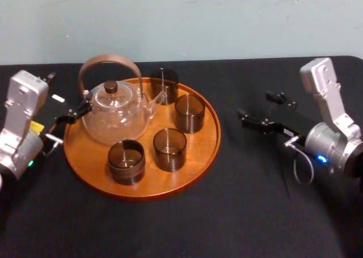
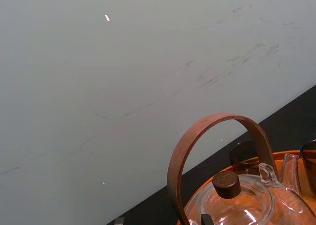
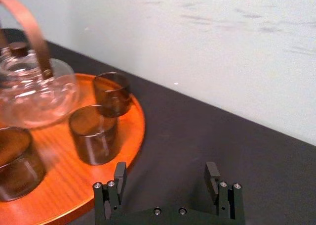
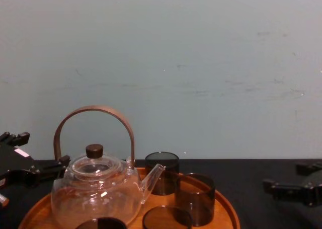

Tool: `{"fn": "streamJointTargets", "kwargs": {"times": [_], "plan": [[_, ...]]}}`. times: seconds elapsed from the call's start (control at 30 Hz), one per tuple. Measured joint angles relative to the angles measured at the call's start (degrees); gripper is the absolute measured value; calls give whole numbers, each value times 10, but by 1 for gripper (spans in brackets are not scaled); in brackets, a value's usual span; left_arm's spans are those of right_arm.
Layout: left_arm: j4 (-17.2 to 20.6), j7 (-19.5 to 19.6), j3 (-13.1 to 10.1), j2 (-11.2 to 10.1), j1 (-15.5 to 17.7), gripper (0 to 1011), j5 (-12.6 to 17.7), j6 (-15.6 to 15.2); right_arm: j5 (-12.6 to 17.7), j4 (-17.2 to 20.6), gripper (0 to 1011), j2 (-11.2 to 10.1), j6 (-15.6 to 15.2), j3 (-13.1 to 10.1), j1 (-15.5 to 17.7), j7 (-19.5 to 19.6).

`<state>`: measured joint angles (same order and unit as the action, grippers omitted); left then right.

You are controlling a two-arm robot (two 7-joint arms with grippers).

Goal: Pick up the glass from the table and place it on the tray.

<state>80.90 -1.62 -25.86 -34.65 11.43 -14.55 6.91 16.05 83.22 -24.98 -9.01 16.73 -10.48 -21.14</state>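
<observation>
Four smoky glasses are standing upright on the tray beside the glass teapot. The rear glass is sitting by the spout, and the right glass is sitting nearest the tray's right rim. The front-centre glass and front-left glass are standing near the front rim. The right gripper is hovering over the bare table, apart from the tray's right rim, its fingers spread and holding nothing. The left gripper is hanging at the tray's left rim beside the teapot, fingers apart and empty.
</observation>
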Motion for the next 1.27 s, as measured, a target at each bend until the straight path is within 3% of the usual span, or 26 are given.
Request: {"fn": "streamJointTargets", "kwargs": {"times": [0.4,1.27], "plan": [[0,0,0,0,0,1010,0,0,11,-5,1002,4,9,-44,3,33],[0,0,0,0,0,1009,0,0,10,-5,1002,3,8,-41,2,29]]}}
